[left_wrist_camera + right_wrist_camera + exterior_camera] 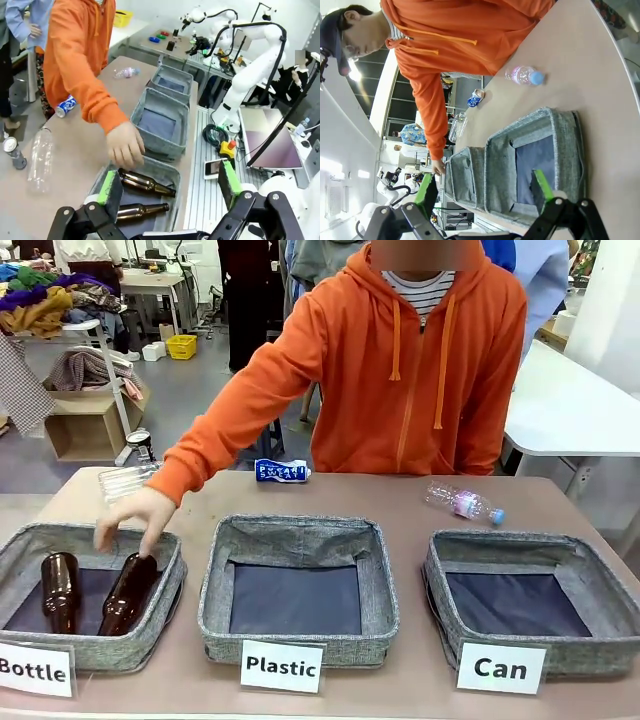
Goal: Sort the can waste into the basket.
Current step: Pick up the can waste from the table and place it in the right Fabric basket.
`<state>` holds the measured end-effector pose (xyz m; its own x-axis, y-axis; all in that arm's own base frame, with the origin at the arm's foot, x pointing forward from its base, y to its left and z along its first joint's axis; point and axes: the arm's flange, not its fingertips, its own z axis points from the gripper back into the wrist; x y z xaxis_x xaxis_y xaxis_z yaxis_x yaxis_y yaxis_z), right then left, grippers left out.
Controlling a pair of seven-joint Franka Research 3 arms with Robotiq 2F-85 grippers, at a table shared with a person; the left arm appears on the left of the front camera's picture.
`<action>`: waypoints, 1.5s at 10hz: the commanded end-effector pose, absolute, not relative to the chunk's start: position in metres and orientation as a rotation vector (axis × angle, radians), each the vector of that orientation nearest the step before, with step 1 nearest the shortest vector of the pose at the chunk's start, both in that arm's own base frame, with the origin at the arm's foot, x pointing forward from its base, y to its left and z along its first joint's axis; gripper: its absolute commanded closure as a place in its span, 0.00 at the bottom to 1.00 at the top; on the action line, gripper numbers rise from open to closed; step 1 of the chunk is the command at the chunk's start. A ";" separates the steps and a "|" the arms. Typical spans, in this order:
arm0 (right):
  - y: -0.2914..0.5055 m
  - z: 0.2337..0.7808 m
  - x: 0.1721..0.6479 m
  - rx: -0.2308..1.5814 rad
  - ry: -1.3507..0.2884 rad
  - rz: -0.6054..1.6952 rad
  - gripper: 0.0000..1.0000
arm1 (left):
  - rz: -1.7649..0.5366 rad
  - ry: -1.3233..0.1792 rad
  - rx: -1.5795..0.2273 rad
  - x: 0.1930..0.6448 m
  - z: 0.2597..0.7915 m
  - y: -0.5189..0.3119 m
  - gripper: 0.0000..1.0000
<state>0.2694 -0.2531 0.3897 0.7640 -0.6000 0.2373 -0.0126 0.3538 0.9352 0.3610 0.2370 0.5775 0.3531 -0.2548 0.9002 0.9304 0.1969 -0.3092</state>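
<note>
- Step in hand, as I judge it: the first pick has not yet begun. The square grey fabric basket signed "Can" (530, 539), at the worktop's near right corner, holds nothing.
- Your crushed blue metal can with white lettering (282, 471) lies on its side at the worktop's far edge, near the middle and well apart from that basket.
- Your left gripper (170, 182) and right gripper (484, 186) both hang with fingers spread wide and nothing between them.
- The person's hand (130, 518) is at the grey "Bottle" basket (50, 532) in the near left corner, over two brown glass bottles (60, 590). Mind it if you send the left arm.
- The next move likely calls for a reach over the middle grey "Plastic" basket (300, 527) to the far edge. You would close across the can's flattened body, then carry it right.
- The left wrist view shows you a dark can with a silver top (12, 152) standing beyond the far left corner; you cannot tell whether it is on the worktop.
- The front view gives you the signs, and the right wrist view the blue can's silver end.
</note>
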 end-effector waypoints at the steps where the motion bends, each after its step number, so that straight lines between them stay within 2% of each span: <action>1: -0.254 0.391 0.272 1.172 -0.659 -0.395 0.00 | -0.990 -0.756 -0.987 0.368 0.587 0.206 0.00; 3: -0.254 0.391 0.272 1.172 -0.659 -0.395 0.00 | -1.033 -0.583 -0.885 0.401 0.614 0.133 0.00; 6: -0.254 0.391 0.272 1.172 -0.659 -0.395 0.00 | -1.078 -0.314 -0.672 0.490 0.627 -0.028 0.00; 9: -0.254 0.391 0.272 1.172 -0.659 -0.395 0.00 | -1.127 -0.123 -0.352 0.582 0.592 -0.192 0.00; 11: -0.254 0.391 0.272 1.172 -0.659 -0.395 0.00 | -1.254 -0.004 -0.241 0.635 0.549 -0.277 0.00; 13: -0.254 0.391 0.272 1.172 -0.659 -0.395 0.00 | -1.349 0.027 -0.134 0.666 0.507 -0.317 0.00; 15: -0.254 0.391 0.272 1.172 -0.659 -0.395 0.00 | -1.429 -0.068 -0.198 0.679 0.486 -0.319 0.00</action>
<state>0.2697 -0.2526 0.3901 0.7646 -0.5990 0.2381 -0.0136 0.3543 0.9350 0.6584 -0.3191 0.4663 0.1930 -0.9760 0.1009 0.9775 0.1823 -0.1061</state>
